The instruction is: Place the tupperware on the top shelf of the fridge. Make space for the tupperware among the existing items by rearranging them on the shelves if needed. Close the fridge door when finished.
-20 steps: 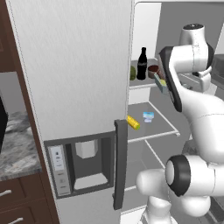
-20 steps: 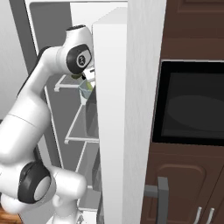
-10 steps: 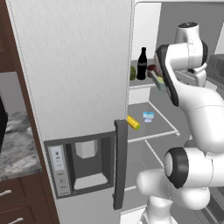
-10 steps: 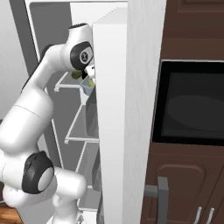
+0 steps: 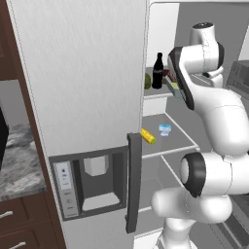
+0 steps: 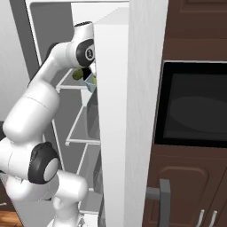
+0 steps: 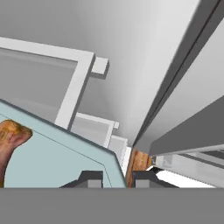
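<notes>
My gripper (image 7: 117, 179) is shut on the rim of the tupperware (image 7: 57, 153), a pale blue-green container with orange-brown food (image 7: 11, 135) inside. In the left base view the tupperware (image 5: 174, 89) hangs at the front right of the top shelf (image 5: 156, 95), just right of the dark bottle (image 5: 158, 70) and the green round item (image 5: 147, 80). The right base view shows the tupperware (image 6: 90, 82) beside the green item (image 6: 79, 74), inside the fridge (image 6: 48, 26). A yellow cob (image 5: 148, 136) and a tiny pale blue cup (image 5: 165, 129) lie on the shelf below.
The closed dispenser door (image 5: 78, 73) with its dark handle (image 5: 133, 182) fills the left side. The open fridge door (image 6: 133, 111) stands close on the arm's right, with grey bins (image 5: 240, 78) on its inner face. A dark built-in oven (image 6: 195, 104) sits beyond it.
The arm has folded higher and carried the tupperware a little deeper into the fridge, toward the bottle on the top shelf. The items on the shelves have not moved.
</notes>
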You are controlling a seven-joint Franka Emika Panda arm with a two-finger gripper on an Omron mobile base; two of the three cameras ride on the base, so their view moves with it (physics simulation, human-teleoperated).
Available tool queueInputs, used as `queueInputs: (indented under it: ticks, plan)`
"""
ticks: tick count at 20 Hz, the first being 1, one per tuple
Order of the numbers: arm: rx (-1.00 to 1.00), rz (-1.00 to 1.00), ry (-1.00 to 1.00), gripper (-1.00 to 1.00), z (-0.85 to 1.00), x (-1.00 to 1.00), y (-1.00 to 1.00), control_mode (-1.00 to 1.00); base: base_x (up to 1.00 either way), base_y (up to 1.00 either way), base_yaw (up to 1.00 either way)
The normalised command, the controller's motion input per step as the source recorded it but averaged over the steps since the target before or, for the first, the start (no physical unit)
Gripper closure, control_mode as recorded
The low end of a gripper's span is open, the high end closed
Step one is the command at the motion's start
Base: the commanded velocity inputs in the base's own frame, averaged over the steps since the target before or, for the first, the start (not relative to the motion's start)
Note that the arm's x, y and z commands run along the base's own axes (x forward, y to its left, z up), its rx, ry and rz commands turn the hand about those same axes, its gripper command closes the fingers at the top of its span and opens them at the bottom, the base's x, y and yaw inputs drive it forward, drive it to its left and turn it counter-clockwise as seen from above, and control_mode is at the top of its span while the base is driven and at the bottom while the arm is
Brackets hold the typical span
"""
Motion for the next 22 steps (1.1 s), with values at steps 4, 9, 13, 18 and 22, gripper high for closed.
queueInputs:
  ticks: [4,9,13,18,22]
  plan:
    - [0.0,-0.17,0.0,1.0,-0.21,0.16,0.0,-1.0,0.0,0.0,0.0]
    - [0.0,-0.13,0.0,1.0,-0.18,0.41,-0.03,-1.0,0.0,0.0,0.0]
    - [0.0,-0.08,0.0,1.0,-0.14,0.51,-0.05,-1.0,0.0,0.0,0.0]
    - [0.0,-0.02,0.0,1.0,-0.25,0.53,0.0,-1.0,0.0,0.0,0.0]
    - [-0.02,0.0,0.0,1.0,-0.22,0.38,-0.05,-1.0,0.0,0.0,0.0]
